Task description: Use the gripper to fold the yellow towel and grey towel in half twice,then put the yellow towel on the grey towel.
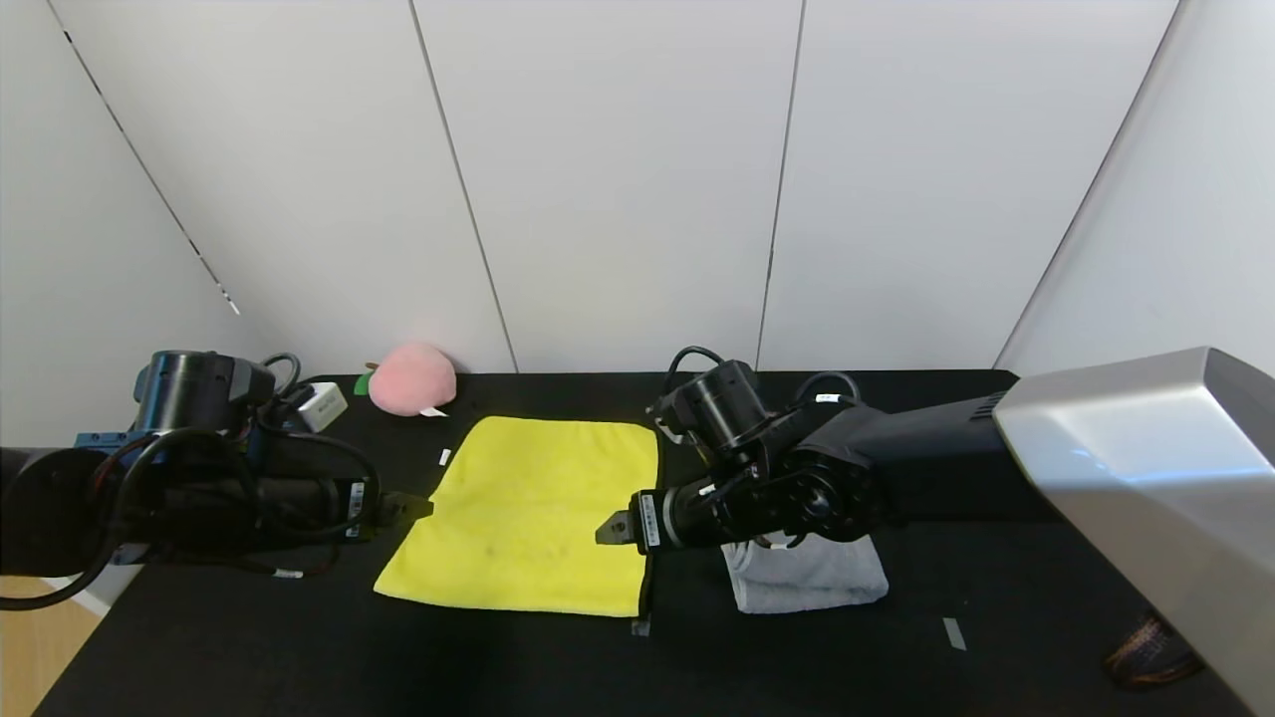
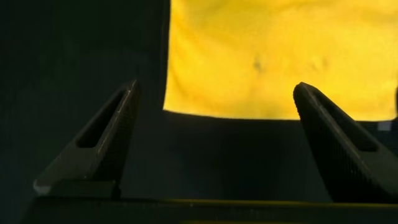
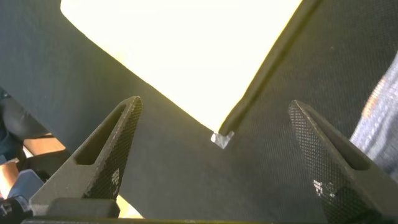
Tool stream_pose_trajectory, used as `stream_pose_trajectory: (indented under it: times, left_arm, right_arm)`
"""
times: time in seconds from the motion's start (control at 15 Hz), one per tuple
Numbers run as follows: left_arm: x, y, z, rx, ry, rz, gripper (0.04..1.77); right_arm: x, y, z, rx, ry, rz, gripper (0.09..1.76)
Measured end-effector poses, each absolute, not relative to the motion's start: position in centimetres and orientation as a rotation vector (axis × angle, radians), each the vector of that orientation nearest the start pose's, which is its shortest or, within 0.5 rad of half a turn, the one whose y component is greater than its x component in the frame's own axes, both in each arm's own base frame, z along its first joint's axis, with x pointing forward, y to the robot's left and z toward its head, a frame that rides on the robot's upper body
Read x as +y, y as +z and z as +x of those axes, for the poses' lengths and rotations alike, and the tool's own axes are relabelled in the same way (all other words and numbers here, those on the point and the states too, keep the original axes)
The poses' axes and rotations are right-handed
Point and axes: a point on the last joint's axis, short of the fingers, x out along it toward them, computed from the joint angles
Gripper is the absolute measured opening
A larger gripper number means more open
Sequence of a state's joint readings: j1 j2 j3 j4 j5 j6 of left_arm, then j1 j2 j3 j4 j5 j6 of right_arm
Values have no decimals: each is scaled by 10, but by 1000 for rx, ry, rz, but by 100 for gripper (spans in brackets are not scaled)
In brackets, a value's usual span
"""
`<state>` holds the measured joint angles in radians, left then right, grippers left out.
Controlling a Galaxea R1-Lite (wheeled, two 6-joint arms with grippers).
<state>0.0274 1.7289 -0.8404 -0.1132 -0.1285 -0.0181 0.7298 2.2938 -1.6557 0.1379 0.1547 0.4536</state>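
You won't find any text you can read here. The small white labels on the black right arm (image 1: pixel 649 519) and on the black left arm (image 1: pixel 356 496) carry dark print, but it is too small to make out. The white tag beside the bright yellow microfibre towel (image 1: pixel 528 518) looks blank, and so does the tag on the pink plush peach (image 1: pixel 411 377). The small white box (image 1: pixel 321 404) by the left arm shows no legible marking.
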Motion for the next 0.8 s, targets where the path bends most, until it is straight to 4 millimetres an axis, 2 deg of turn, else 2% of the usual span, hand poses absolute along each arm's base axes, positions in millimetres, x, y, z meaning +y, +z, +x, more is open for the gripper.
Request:
stream_pose_trajectory:
  times: [0.33,0.8]
  left_arm:
    - [15,120,282,837,-64,-74,172]
    - [17,81,300,939,-64,-80,172]
  right_arm:
    - [315,100,335,975,620,208,170]
    - [316,92,331,988,579,199,170]
